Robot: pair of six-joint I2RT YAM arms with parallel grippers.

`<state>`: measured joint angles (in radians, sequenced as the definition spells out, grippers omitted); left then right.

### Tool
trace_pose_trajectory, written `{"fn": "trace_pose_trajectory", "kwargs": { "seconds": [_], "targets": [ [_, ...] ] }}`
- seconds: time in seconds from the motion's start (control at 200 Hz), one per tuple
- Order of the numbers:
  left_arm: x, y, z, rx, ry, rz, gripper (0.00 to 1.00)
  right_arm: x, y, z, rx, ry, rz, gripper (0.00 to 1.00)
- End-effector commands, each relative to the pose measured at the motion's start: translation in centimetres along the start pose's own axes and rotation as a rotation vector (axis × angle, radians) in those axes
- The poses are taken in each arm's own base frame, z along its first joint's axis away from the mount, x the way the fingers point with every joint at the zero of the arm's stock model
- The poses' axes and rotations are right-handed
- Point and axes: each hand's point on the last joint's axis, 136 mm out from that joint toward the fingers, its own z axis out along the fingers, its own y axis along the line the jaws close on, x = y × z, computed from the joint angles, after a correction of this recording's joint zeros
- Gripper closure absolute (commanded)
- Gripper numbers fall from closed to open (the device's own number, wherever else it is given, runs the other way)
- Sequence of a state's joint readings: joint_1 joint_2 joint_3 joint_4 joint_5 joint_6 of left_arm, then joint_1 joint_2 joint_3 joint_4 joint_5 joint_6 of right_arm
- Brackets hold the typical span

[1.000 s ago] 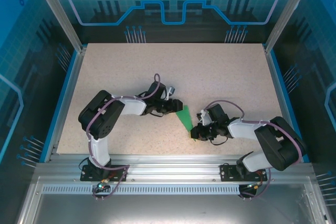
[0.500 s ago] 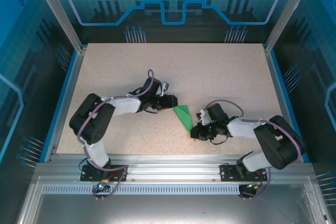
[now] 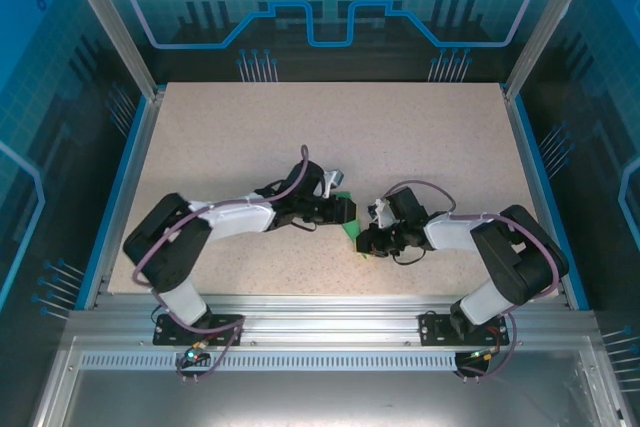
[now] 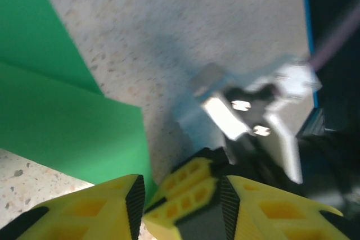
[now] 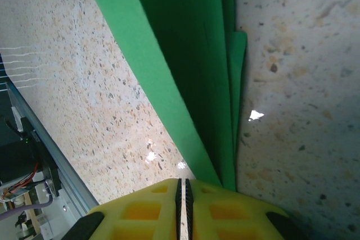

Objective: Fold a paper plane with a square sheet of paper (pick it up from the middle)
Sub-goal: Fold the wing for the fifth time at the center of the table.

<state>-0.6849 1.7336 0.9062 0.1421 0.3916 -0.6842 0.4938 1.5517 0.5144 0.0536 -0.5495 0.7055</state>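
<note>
The square sheet of paper [image 3: 350,230], folded into narrow green layers, lies on the speckled table [image 3: 400,137] near its front edge, where the two arms meet. The left gripper [image 3: 343,212] sits over the paper's far part. Its jaws are partly open with the other arm's yellow tips between them, and no clear grip on anything shows. The right gripper [image 5: 181,186] is slightly open at the paper's near end.
</note>
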Motion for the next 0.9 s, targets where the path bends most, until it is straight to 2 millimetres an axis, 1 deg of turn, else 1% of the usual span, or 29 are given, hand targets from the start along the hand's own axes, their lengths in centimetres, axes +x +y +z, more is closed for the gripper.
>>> {"fn": "trace_pose_trajectory", "kwargs": {
  "seconds": [0.0, 0.07, 0.145, 0.29, 0.35, 0.495, 0.59, 0.71, 0.77, 0.825, 0.895],
  "targets": [
    [-0.4, 0.1, 1.9, 0.031, 0.019, -0.07, 0.57, -0.3, -0.9, -0.1, 0.025, -0.023, 0.009, 0.87],
    [-0.4, 0.5, 2.8, 0.026, 0.031, -0.088, 0.58, 0.0, -1.1, -0.1, 0.027, -0.022, 0.012, 0.87],
    [-0.1, 1.6, 3.4, -0.015, 0.046, -0.112, 0.59, 0.1, -1.2, -0.2, 0.025, -0.023, 0.014, 0.87],
    [1.0, 5.0, 4.3, -0.152, 0.084, -0.177, 0.63, 0.7, -1.4, -0.3, 0.026, -0.017, 0.021, 0.86],
    [1.5, 6.1, 4.5, -0.189, 0.093, -0.193, 0.64, 1.3, -1.7, -0.4, 0.03, -0.007, 0.027, 0.86],
    [2.3, 7.7, 4.7, -0.235, 0.101, -0.222, 0.65, 3.1, -2.4, -0.9, 0.038, 0.014, 0.034, 0.85],
    [2.5, 8.1, 4.8, -0.247, 0.104, -0.229, 0.65, 4.5, -2.9, -1.1, 0.043, 0.045, 0.038, 0.85],
    [2.4, 7.9, 4.7, -0.245, 0.107, -0.222, 0.65, 5.3, -3.6, -1.5, 0.065, 0.046, 0.046, 0.85],
    [2.3, 7.5, 4.6, -0.23, 0.107, -0.214, 0.65, 5.2, -3.5, -1.9, 0.064, 0.027, 0.044, 0.85],
    [2.0, 6.7, 4.5, -0.199, 0.102, -0.207, 0.65, 4.6, -2.9, -2.5, 0.051, -0.005, 0.034, 0.85],
    [1.7, 5.4, 4.1, -0.157, 0.094, -0.188, 0.63, 3.4, -1.9, -3.7, 0.046, -0.065, 0.007, 0.84]
  ]
}}
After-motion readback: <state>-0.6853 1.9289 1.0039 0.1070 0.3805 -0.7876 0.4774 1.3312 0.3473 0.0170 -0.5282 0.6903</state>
